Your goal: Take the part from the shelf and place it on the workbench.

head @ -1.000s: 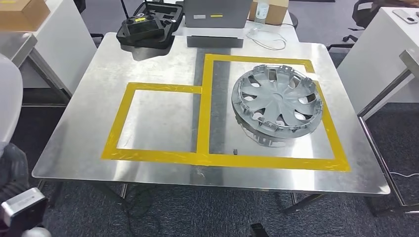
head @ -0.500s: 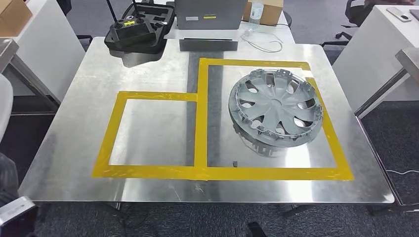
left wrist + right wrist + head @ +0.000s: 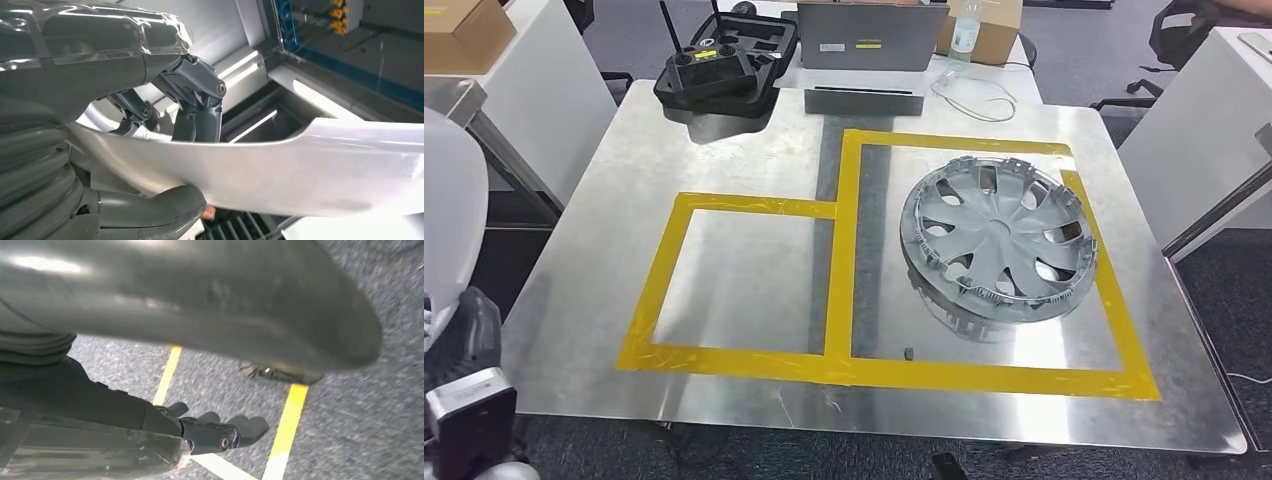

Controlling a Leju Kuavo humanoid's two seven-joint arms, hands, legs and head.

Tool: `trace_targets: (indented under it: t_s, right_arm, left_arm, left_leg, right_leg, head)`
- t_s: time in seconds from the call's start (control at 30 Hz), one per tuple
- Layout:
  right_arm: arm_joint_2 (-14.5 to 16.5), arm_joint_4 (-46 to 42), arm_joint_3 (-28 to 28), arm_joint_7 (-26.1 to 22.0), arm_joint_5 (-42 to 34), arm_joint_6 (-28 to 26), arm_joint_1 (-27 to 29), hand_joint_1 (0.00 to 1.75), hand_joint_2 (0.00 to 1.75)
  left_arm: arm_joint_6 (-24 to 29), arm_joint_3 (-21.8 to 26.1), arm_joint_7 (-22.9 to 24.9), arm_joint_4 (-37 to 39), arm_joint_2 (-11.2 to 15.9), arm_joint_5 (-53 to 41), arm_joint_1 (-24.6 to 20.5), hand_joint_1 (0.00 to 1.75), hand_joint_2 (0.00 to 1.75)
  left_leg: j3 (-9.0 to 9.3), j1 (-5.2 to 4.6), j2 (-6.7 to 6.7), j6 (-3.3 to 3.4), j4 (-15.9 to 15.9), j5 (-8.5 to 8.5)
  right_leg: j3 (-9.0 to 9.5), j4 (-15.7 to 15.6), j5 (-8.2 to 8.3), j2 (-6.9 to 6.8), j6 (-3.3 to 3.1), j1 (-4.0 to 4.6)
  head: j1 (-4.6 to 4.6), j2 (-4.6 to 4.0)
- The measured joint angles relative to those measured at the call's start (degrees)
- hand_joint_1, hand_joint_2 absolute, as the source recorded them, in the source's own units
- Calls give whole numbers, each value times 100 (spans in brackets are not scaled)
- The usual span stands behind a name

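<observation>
My left hand [image 3: 165, 150] is clamped on a white curved panel [image 3: 310, 165]; right hand [image 3: 220, 432] hangs empty, fingers loosely apart. My worry: the panel clips the hubcap [image 3: 999, 238] already on the worktop [image 3: 744, 130].

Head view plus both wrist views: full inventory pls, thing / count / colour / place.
workbench: 1, bare metal, centre, marked with yellow tape squares.
wheel cover: 1, grey, in the larger taped square, its right side over the tape.
small dark bit: 1, near front tape, too small to identify.
controller case: 1, black, far corner of the bench.
laptop: 1, grey, behind the bench.
cardboard boxes: 2, brown, on tables behind.
bottle: 1, clear, by the laptop.
white panel: 1, white, curved, held in the left hand.
left hand: grips the panel.
right hand: empty, fingers out, above carpet.
</observation>
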Motion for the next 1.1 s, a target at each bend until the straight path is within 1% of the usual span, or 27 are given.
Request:
trace_targets:
  t_s: [0.03,0.07,0.1,0.17,0.2,0.23,0.27,0.3,0.33,0.37,0.4,0.43,0.5,0.57,0.6,0.67,0.7,0.73,0.77,0.83,0.87,0.9,0.93,1.0,1.03,1.07,1.1]
  right_arm:
    - [-2,1,0,-1,3,4,-1,0,0]
    - [-5,2,0,-3,7,8,-3,0,0]
    - [-8,2,0,-4,13,16,-6,0,0]
    - [-14,3,0,-4,28,36,-11,0,0]
    - [-14,3,0,-1,40,47,-10,0,0]
    - [-14,3,0,8,58,57,-10,0,0]
    - [-14,3,0,24,86,68,-12,0,0]
    - [-14,3,0,44,123,78,-17,0,0]
    - [-15,3,1,74,168,89,-23,0,0]
    - [-16,3,5,111,224,103,-33,0,0]
    - [-19,3,16,147,279,116,-45,0,0]
    - [-21,3,35,190,336,132,-61,0,0]
    - [-25,3,82,268,440,165,-102,0,0]
    - [-27,2,124,336,530,193,-155,0,0]
    - [-28,2,146,366,572,205,-183,0,0]
    - [-27,0,202,426,661,235,-230,0,0]
    - [-28,0,230,459,705,251,-246,0,0]
    - [-30,0,256,490,750,269,-257,0,0]
    - [-33,1,282,516,787,285,-269,0,0]
    - [-44,2,329,549,845,302,-303,0,0]
    - [-52,2,354,556,859,306,-326,0,0]
    - [-59,1,375,559,868,310,-350,0,0]
    - [-64,-1,395,560,870,314,-370,0,0]
    - [-67,-1,421,567,875,319,-389,0,0]
    - [-67,0,432,572,882,322,-392,0,0]
    - [-70,1,447,578,896,326,-395,0,0]
    - [-74,2,464,584,910,331,-401,0,0]
  left_arm:
    - [1,-56,113,8,59,33,-9,175,175]
    - [0,-125,267,18,133,77,-27,175,175]
    - [-2,-215,463,36,234,153,-53,175,175]
    - [-8,-492,893,115,503,431,-145,175,175]
    - [-10,-659,1045,176,652,632,-203,175,175]
    - [-15,-839,1116,248,794,885,-264,175,175]
    - [-25,-1019,1084,329,918,1213,-333,175,175]
    - [-39,-1188,983,416,1017,1571,-407,175,175]
    - [-58,-1357,851,515,1099,1919,-492,175,175]
    - [-86,-1527,706,625,1158,2221,-595,175,175]
    - [-124,-1687,582,739,1193,2435,-698,175,175]
    - [-175,-1852,468,868,1214,2605,-811,175,175]
    - [-317,-2162,280,1144,1222,2889,-1046,175,175]
    - [-488,-2453,106,1435,1207,3087,-1294,175,175]
    - [-582,-2598,22,1587,1189,3145,-1412,175,175]
    - [-782,-2906,-101,1925,1148,3186,-1609,175,175]
    - [-877,-3064,-129,2096,1129,3151,-1685,175,175]
    - [-961,-3214,-133,2253,1111,3088,-1747,175,175]
    - [-1031,-3367,-124,2399,1091,3005,-1808,175,175]
    - [-1118,-3642,-107,2646,1050,2878,-1919,175,175]
    - [-1136,-3763,-104,2752,1032,2845,-1969,175,175]
    - [-1139,-3855,-103,2842,1020,2831,-2007,175,175]
    - [-1139,-3933,-102,2918,1013,2826,-2035,175,175]
    - [-1156,-4071,-100,3054,1006,2819,-2074,175,175]
    - [-1184,-4131,-100,3106,1005,2816,-2092,175,175]
    - [-1230,-4197,-102,3165,1002,2815,-2123,175,175]
    - [-1280,-4260,-105,3228,996,2813,-2162,175,175]
  left_leg:
    - [-17,-3,8,-27,38,-47]
    - [-80,-6,14,-45,175,-143]
    - [-203,-5,19,-55,428,-284]
    - [-574,-9,20,-77,1107,-552]
    - [-719,-10,23,-86,1337,-584]
    - [-782,-10,27,-91,1396,-517]
    - [-731,-10,33,-91,1227,-338]
    - [-587,-8,37,-85,884,-100]
    - [-426,-9,39,-75,539,66]
    - [-290,-10,33,-54,244,181]
    - [-215,-14,25,-31,78,216]
    - [-198,-23,9,-4,39,190]
    - [-202,-23,-19,54,15,213]
    - [-200,-3,-37,107,1,238]
    - [-200,7,-45,128,-5,247]
    - [-201,2,-68,151,-5,251]
    - [-200,-3,-85,156,-5,250]
    - [-196,-8,-103,158,-4,248]
    - [-192,-14,-124,159,-4,247]
    - [-180,-24,-157,156,-7,244]
    - [-181,-34,-170,148,-9,242]
    - [-188,-38,-174,132,-12,245]
    - [-198,-39,-175,111,-17,248]
    - [-199,-40,-164,46,-45,253]
    - [-196,-43,-127,19,-41,231]
    - [-221,-47,-80,-5,21,168]
    - [-300,-51,-32,-20,196,50]
  right_leg:
    - [46,-86,11,-4,-23,-15]
    - [87,-159,33,-8,-36,-31]
    - [118,-205,52,-10,-48,-43]
    - [131,-216,50,0,-66,-36]
    - [132,-210,43,3,-67,-31]
    - [135,-203,36,9,-67,-28]
    - [141,-192,25,18,-60,-28]
    - [145,-170,9,29,-45,-31]
    - [143,-143,-13,41,-21,-27]
    - [130,-105,-34,54,11,-19]
    - [116,-79,-46,63,42,-11]
    - [104,-70,-48,68,71,-5]
    - [98,-70,-49,71,115,-14]
    - [34,92,-172,56,174,-32]
    - [-70,335,-314,42,210,-46]
    - [-402,1080,-652,14,266,-69]
    - [-550,1394,-749,7,278,-75]
    - [-624,1533,-743,6,276,-78]
    - [-589,1423,-611,6,260,-77]
    - [-294,706,-190,3,185,-63]
    - [-138,340,-35,2,143,-46]
    - [-32,90,36,5,102,-29]
    - [14,-28,37,10,75,-12]
    - [43,-100,29,24,36,-5]
    - [68,-146,48,22,20,-15]
    - [97,-198,73,17,-2,-26]
    - [123,-246,98,10,-21,-40]
  head:
    - [-14,0]
    - [-38,0]
    - [-71,0]
    - [-144,0]
    - [-170,0]
    - [-189,0]
    - [-202,0]
    - [-215,0]
    - [-230,0]
    - [-243,0]
    - [-246,0]
    - [-244,0]
    - [-236,0]
    - [-214,0]
    - [-192,0]
    - [-139,0]
    - [-121,0]
    - [-100,0]
    - [-74,0]
    - [-16,0]
    - [-3,0]
    - [7,0]
    - [9,0]
    - [4,0]
    - [-4,0]
    - [-28,0]
    - [-55,0]
